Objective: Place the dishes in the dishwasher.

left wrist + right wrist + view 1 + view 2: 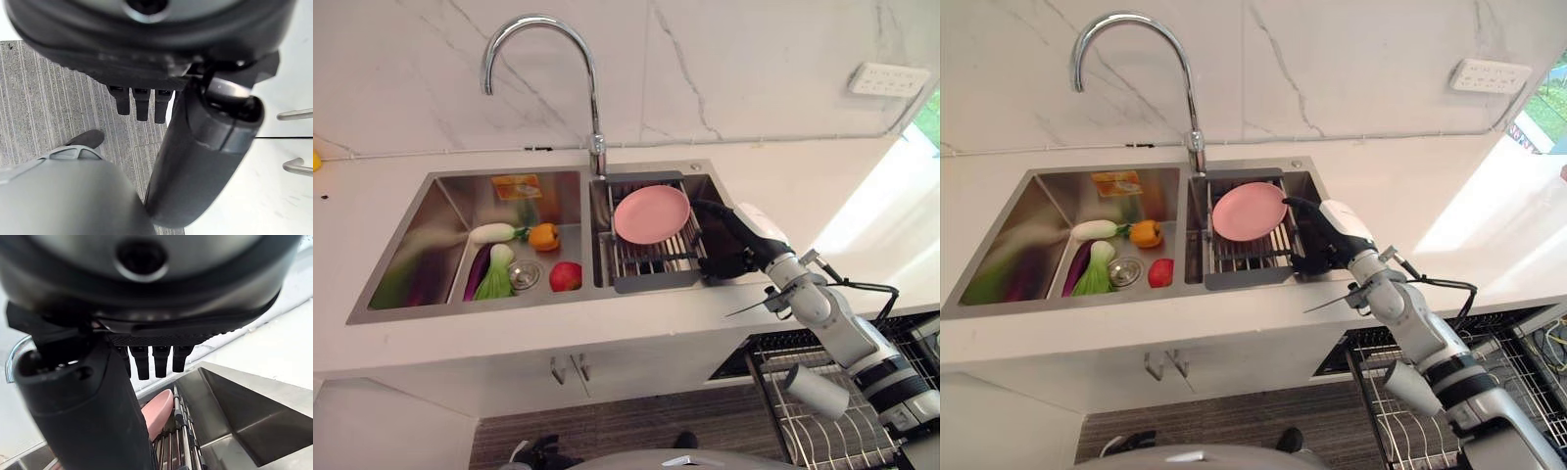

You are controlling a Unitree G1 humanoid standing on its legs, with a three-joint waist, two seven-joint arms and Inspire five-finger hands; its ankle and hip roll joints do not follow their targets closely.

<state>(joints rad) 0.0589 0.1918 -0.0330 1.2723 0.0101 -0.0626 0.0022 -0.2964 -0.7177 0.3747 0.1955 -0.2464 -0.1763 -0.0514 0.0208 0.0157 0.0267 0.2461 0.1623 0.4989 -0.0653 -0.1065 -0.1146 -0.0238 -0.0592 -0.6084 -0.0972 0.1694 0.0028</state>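
Your widest thing in view was the white marble counter [822, 196], and sunk into it a steel double sink [431, 211] with a tall curved tap [592, 108] standing at the divider between the two basins. Below the counter to your right, the wire dishwasher rack [822, 431] stood pulled out, with a pale cup-like piece [815, 390] showing over it, close under the arm. In the right basin you had a dark drying rack [646, 259], and the pink plate [651, 213] leaned tilted on its bars, towards the back of that basin. Your right hand [1317, 235] reached over the rack's right end, just beside the plate's rim, its fingers [151, 361] straight and spread, holding nothing; whether it touched the plate you could not tell. Your left hand [142, 100] hung low over the grey floor by the cabinet front, fingers straight and relaxed. The left basin held the small things: a white radish [492, 232], a purple aubergine [476, 271], a green leafy vegetable [496, 277], an orange pepper [544, 236] and a red tomato [566, 276].
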